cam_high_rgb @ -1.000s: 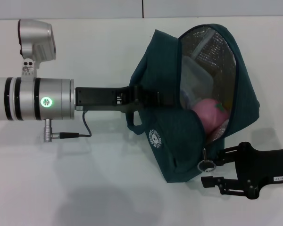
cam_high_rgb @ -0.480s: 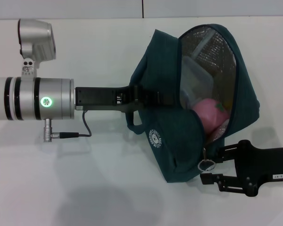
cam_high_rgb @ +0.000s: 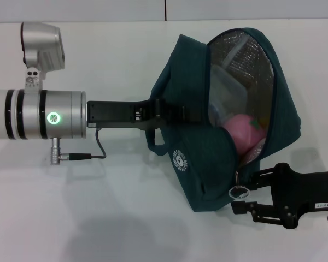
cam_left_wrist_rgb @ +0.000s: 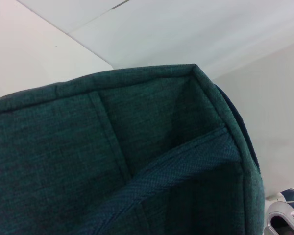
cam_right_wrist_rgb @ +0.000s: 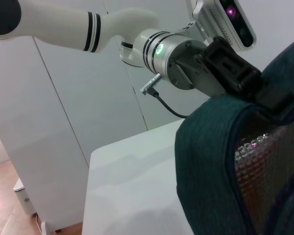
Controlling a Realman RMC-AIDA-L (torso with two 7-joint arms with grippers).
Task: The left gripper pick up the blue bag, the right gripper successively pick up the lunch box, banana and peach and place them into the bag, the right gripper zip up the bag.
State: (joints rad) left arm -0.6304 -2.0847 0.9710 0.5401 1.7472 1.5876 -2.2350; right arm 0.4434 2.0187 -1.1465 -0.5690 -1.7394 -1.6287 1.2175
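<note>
Head view: the right tool (cam_high_rgb: 241, 198), jaws parted and gripping nothing, flanks the ring pull (cam_high_rgb: 239, 191) at the near right of the blue bag (cam_high_rgb: 188, 164). The left tool (cam_high_rgb: 177, 113) is clamped on the rim of the bag's opening, holding it above the table (cam_high_rgb: 98, 218). The lunch box (cam_high_rgb: 227, 87) and peach (cam_high_rgb: 241, 131) lie inside; a yellow banana is partly visible.

Left wrist view: bag fabric, table and wall beyond.

Right wrist view: foil lining (cam_right_wrist_rgb: 264, 166), left arm beyond.

Risk: the small ring may slip free, or the limp fabric bunch and jam the zipper.
</note>
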